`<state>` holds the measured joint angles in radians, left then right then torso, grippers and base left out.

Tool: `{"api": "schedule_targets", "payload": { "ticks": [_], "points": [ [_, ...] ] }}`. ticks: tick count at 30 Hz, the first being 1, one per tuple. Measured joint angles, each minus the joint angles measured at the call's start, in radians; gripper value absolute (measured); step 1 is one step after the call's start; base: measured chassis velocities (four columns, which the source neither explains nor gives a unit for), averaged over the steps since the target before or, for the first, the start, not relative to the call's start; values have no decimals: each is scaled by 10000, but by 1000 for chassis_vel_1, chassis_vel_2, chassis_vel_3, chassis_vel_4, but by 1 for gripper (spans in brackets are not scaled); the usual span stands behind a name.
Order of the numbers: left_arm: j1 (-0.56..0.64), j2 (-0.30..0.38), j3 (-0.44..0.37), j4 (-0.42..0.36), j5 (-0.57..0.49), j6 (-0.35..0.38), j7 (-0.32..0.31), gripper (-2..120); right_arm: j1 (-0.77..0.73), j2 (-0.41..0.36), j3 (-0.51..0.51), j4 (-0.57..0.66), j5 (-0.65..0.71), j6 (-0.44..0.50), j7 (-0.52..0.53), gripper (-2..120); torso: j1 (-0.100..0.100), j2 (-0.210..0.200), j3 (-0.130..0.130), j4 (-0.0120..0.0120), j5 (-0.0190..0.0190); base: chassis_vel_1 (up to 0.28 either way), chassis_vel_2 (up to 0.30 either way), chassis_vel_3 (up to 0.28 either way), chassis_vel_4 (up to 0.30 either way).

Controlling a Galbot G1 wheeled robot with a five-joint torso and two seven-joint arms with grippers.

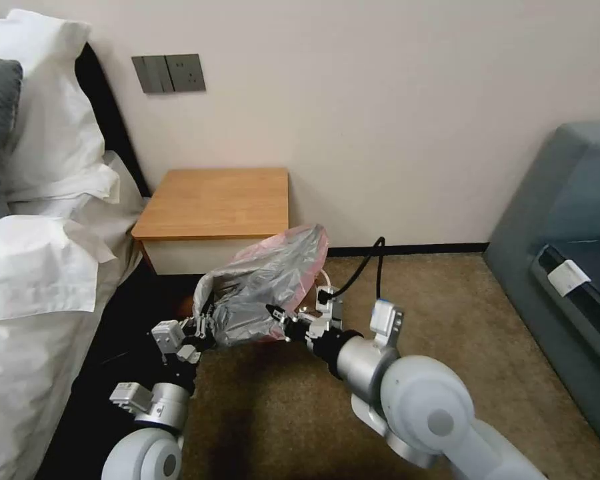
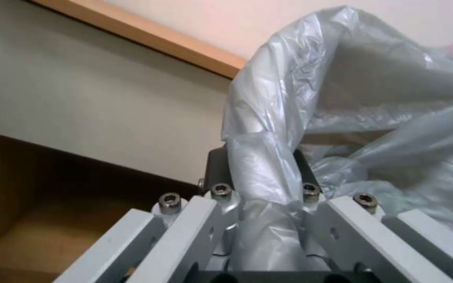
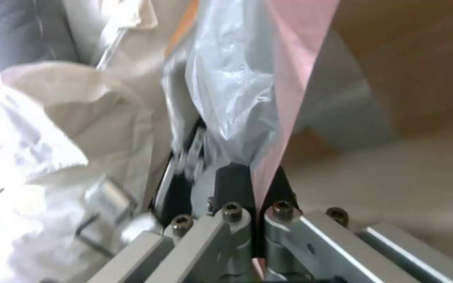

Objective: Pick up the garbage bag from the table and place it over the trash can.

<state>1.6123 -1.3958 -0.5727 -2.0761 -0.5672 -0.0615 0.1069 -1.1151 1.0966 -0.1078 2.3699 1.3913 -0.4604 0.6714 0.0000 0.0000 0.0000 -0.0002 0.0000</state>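
- The garbage bag [image 1: 267,287] hangs stretched in front of the worktop [image 1: 213,203].
- Left end effector [image 1: 203,327] pinches one bag edge.
- Right end effector [image 1: 277,313] clamps the pinkish-red edge.

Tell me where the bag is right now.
In the head view the bag hangs off the floor just in front of the table, stretched between the left end effector and right end effector.

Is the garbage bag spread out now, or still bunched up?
Spread: the garbage bag is stretched between the left gripper and the right gripper, each clamped on an edge, ballooning upward.
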Motion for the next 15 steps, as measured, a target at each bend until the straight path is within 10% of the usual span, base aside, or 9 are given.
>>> {"api": "schedule_targets", "payload": {
  "ticks": [15],
  "points": [
    [14,12,-40,-132,-474,271,-8,7,-2161,-137,466,83,-1849,-161,-683,0,0,0,0,1,0,0,0,0,0]
  ]
}}
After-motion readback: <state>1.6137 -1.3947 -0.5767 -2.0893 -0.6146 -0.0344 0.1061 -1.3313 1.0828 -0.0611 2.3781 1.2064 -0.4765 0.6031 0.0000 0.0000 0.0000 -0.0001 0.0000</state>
